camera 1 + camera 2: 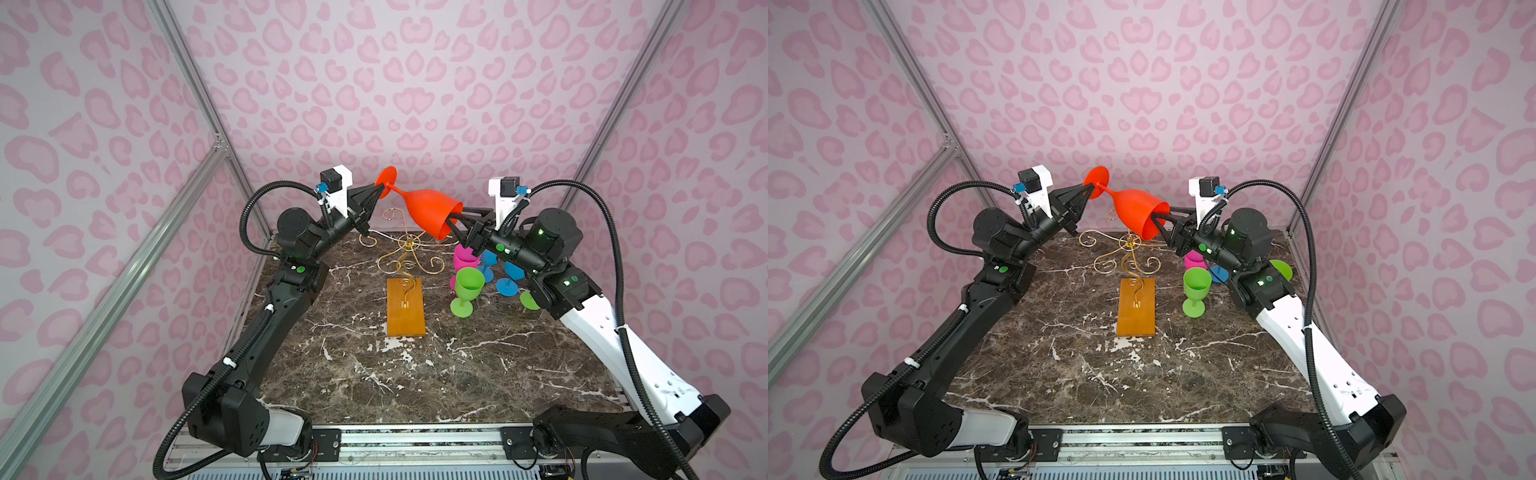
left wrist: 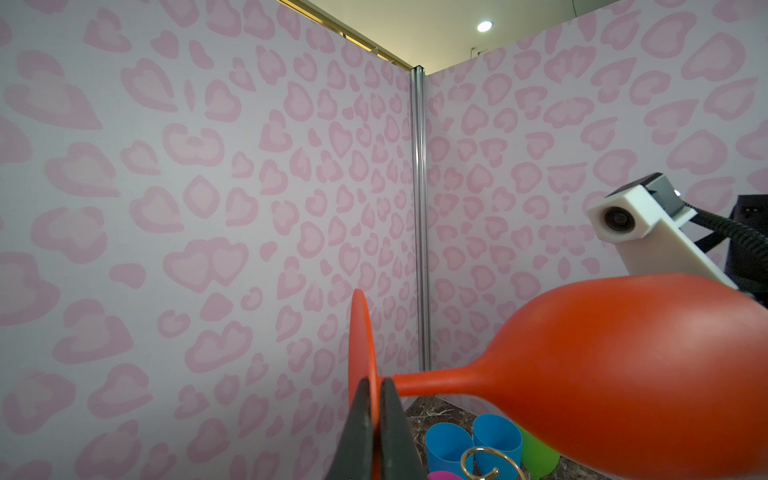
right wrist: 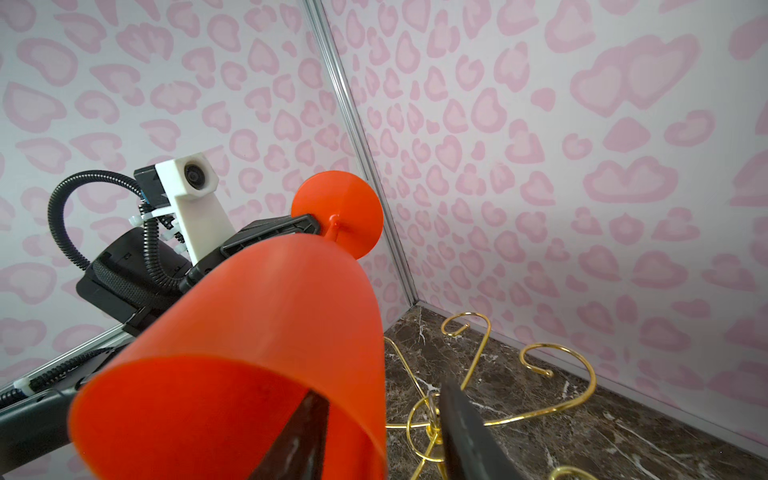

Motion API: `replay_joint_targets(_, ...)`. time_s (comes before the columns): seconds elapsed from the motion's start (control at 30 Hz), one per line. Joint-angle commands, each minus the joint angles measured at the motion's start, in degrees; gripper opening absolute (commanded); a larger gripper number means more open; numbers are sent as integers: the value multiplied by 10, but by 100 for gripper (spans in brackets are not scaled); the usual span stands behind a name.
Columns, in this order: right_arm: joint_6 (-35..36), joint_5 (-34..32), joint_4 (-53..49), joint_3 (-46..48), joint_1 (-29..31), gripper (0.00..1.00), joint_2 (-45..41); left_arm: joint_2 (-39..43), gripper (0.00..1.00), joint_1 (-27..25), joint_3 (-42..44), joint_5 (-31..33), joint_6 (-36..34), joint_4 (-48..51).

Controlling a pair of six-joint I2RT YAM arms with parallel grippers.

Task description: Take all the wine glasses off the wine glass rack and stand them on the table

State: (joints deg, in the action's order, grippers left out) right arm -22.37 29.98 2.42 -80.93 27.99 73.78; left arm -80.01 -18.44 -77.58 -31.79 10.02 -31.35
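the glass point(image 1: 430, 210), of matte orange plastic with a bell-shaped bowl, thin stem and flat round foot, is held in the air near the back edge of the marble counter point(image 1: 374, 374), above the scrolled gold-wire rack point(image 1: 409, 245). its long axis is tilted near level: foot up and left, mouth down and right. the foot is pinched by the left gripper point(image 1: 379, 190). the right gripper point(image 1: 452, 219) is narrowly parted astride the bowl's lip, 1 finger point(image 3: 305, 436) inside, 1 outside.

The right arm point(image 1: 552, 232) hides most of the blue glasses point(image 1: 508, 286) and one green glass point(image 1: 528, 300); the wine glass point(image 2: 623, 374) bowl runs off the left wrist view's edge.
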Motion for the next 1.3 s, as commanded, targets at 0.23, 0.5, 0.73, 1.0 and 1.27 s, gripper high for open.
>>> replay_joint_targets(0.23, 7, -6, 14, -25, 31, 0, 15, 28, 18, 0, 34, 8, 10, -15)
replay_joint_targets(0.5, 27, -49, -30, -18, 28, 0, -33, 75, 89, 2, 74, 99, -3, -11)
replay_joint_targets(0.73, 79, -69, -132, -7, 27, 0, -98, 159, 97, 21, 155, 227, -10, -12)
replay_joint_targets(1.0, 176, -55, -300, -11, 75, 0, -167, 221, 97, 131, 258, 294, 47, -17)
replay_joint_targets(1.27, 223, -181, -470, -37, 215, 0, -153, 225, 97, 170, 288, 284, 52, -10)
